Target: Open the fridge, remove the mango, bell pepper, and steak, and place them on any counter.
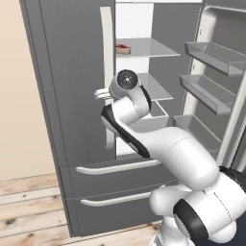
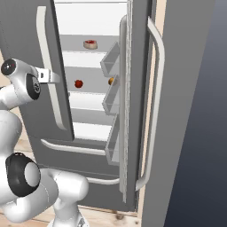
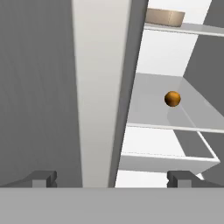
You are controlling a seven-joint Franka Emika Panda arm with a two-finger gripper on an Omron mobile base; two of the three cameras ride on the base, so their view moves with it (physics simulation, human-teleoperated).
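The fridge (image 1: 72,96) stands tall and dark grey in front of me, its right door (image 1: 226,72) swung wide so the white inside shows, while the left door is closed with its long pale handle (image 1: 106,72) running down the edge. I judge the open door is what the task needs first, since everything I must fetch sits on the shelves behind it.

On the upper shelf (image 1: 149,48) lies the steak (image 2: 90,43), a small flat red slab with a pale rim, set near the left of the opening. One shelf lower, in the right base view, a small red round thing (image 2: 78,83) rests toward the left; it may be the bell pepper, though it is too small to be sure. On that same shelf, further right and partly behind the door bins (image 2: 113,55), sits the mango (image 3: 172,98), a little orange ball, well apart from the red one.

My end effector (image 3: 109,177) hovers just beside the closed door's handle, pointing at it. Its two dark tips (image 3: 43,178) stand wide apart, holding nothing and touching nothing that I can see. The mango lies ahead and to one side of my line of reach, so I judge I must shift sideways before going in.
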